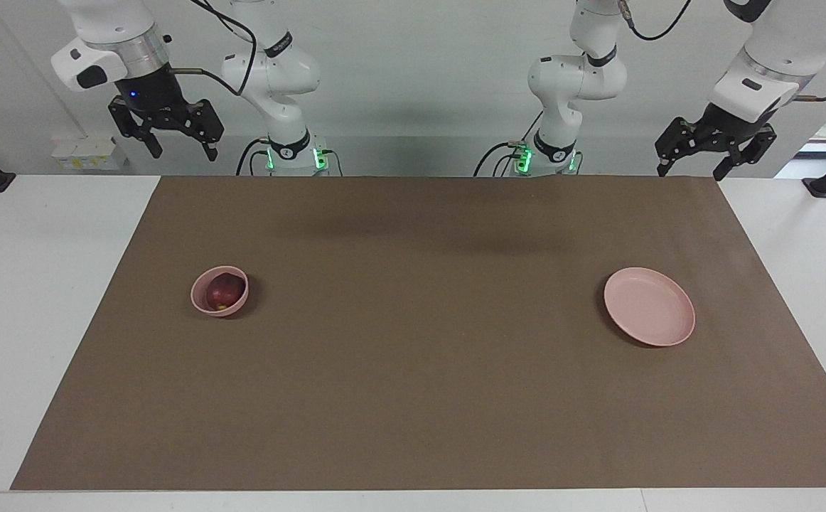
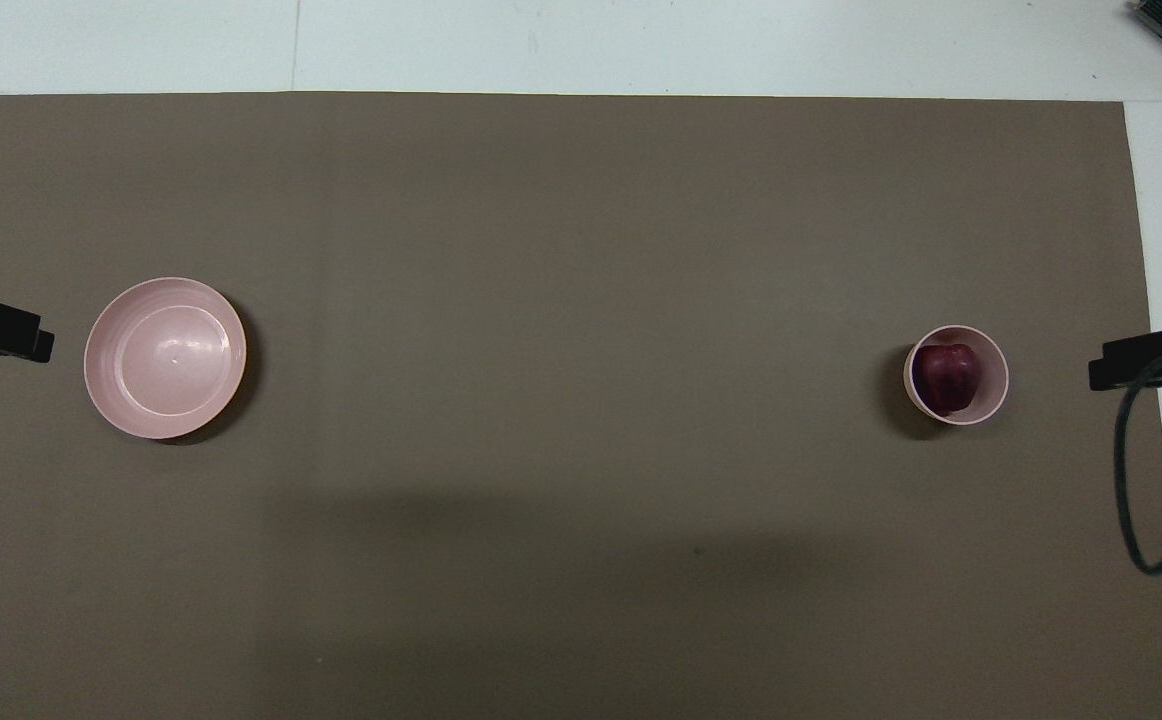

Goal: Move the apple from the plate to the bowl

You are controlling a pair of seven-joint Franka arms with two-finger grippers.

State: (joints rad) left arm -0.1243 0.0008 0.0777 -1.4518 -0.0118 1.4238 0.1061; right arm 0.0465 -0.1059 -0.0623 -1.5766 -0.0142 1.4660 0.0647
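A pale grey wall closes the room at the robots' end, and below it a smooth white worktop (image 1: 43, 299) carries a wide, matte brown mat (image 1: 420, 370), rectangular and flat, that covers nearly all of it. Both white, rounded arms wait raised at the robots' edge of the worktop. The left end effector (image 1: 694, 167), black and angular, hangs in the air above the middle of the mat's side at its own arm's end, its two fingers spread apart and holding nothing. The right end effector (image 1: 178, 147), of the same make, hangs above the white worktop beside the middle of the mat's opposite side, fingers likewise apart and empty. Well below the left end effector and about as far from the robots lies the plate (image 1: 649, 306), a shallow round disc of pale pink with a low rim, nothing on it. Well below the right end effector, toward the right arm's end of the mat, stands the bowl (image 1: 202, 302), small, deep, round and matte pink. Inside the bowl sits the apple (image 1: 225, 291), small, round and dark red with a yellowish patch, nearly filling the hollow.
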